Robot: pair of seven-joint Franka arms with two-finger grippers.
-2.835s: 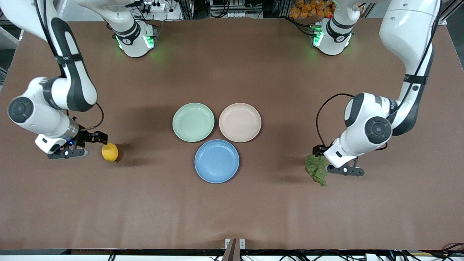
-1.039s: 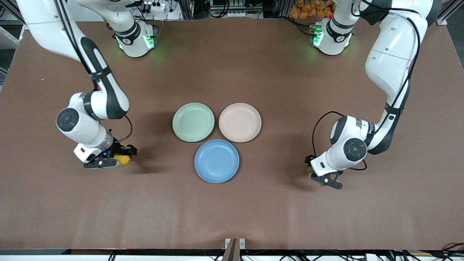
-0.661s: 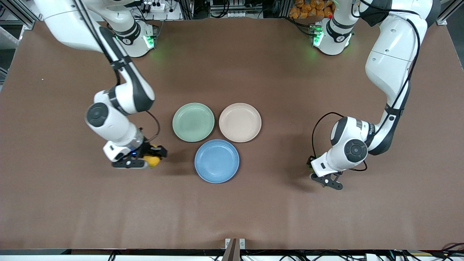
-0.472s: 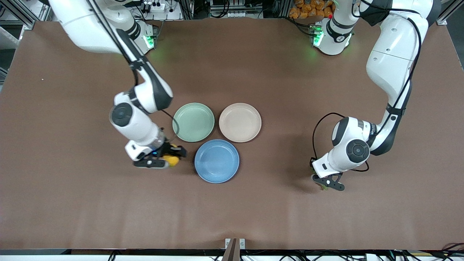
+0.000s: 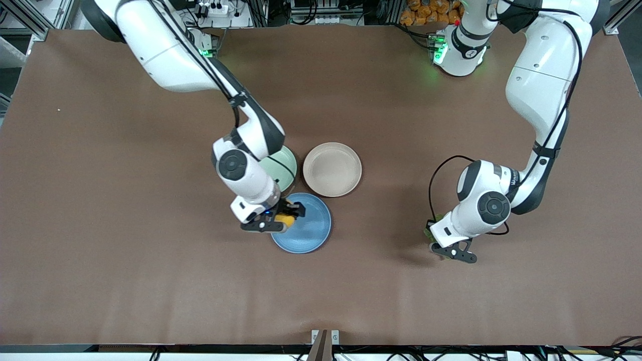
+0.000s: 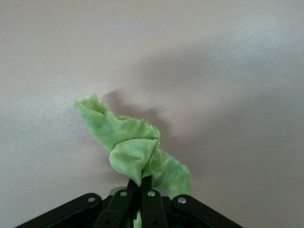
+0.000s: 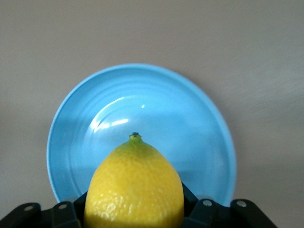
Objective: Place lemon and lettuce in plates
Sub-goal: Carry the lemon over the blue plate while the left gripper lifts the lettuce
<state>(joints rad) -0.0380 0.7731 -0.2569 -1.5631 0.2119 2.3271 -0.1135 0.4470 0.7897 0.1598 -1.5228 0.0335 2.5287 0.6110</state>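
Note:
My right gripper [image 5: 287, 216] is shut on the yellow lemon [image 5: 286, 219] and holds it over the rim of the blue plate [image 5: 311, 229] at the right arm's side. In the right wrist view the lemon [image 7: 135, 187] fills the space between the jaws, with the blue plate [image 7: 199, 123] below it. My left gripper [image 5: 441, 245] is shut on the green lettuce [image 5: 430, 232], just above the table toward the left arm's end. In the left wrist view the crumpled leaf [image 6: 133, 152] sticks out from the closed fingers. The beige-pink plate [image 5: 332, 169] is empty.
A pale green plate [image 5: 285, 170] lies beside the beige-pink plate, half hidden under my right arm. The three plates sit close together in the middle of the brown table [image 5: 100, 281].
My right arm has carried the lemon from the right arm's end of the table to over the blue plate's rim. My left gripper has come down to the lettuce and closed on it.

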